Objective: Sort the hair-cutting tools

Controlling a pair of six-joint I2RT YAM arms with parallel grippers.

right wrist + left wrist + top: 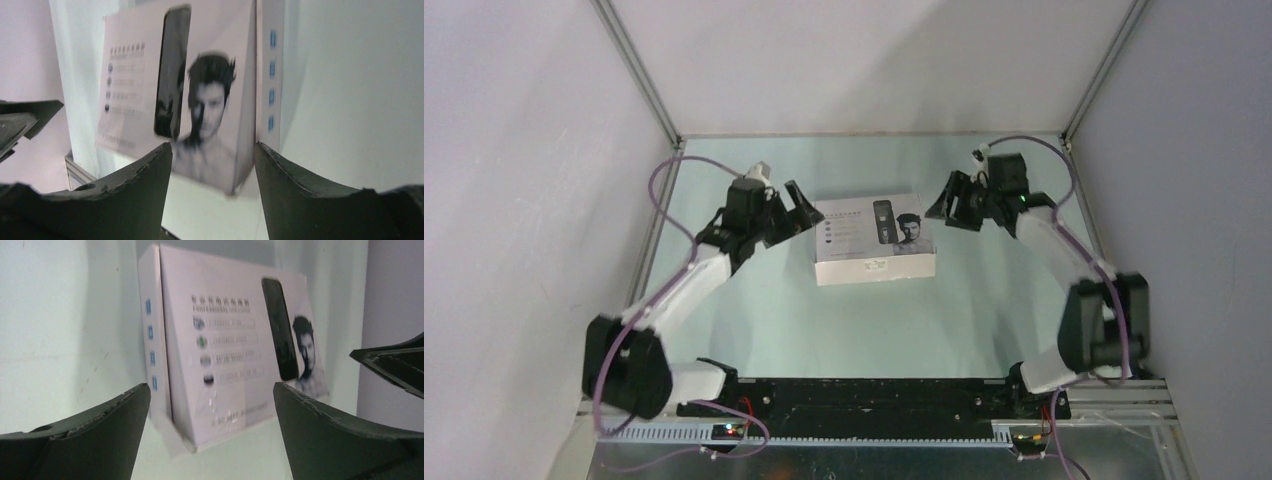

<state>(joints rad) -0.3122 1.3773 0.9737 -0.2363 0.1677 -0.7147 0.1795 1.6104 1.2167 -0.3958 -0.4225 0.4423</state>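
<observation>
The hair-cutting tools themselves are out of view; only a printed clipper picture shows on the closed white box (pixel 874 240) lying mid-table, with a man's face on its lid. My left gripper (pixel 799 205) hovers just off the box's left end, open, nothing between its fingers; its wrist view looks at the box (pixel 225 355) past the open gripper (pixel 211 387). At the box's right end my right gripper (pixel 952 205) is open and empty too, apart from the box (pixel 210 90), which stands beyond the gripper (pixel 212 145).
White walls with aluminium corner posts (pixel 639 70) enclose the pale green table (pixel 864 330) on three sides. A black rail (pixel 874 395) with the arm bases runs along the near edge. The right gripper's finger (pixel 395 365) shows at the edge of the left wrist view.
</observation>
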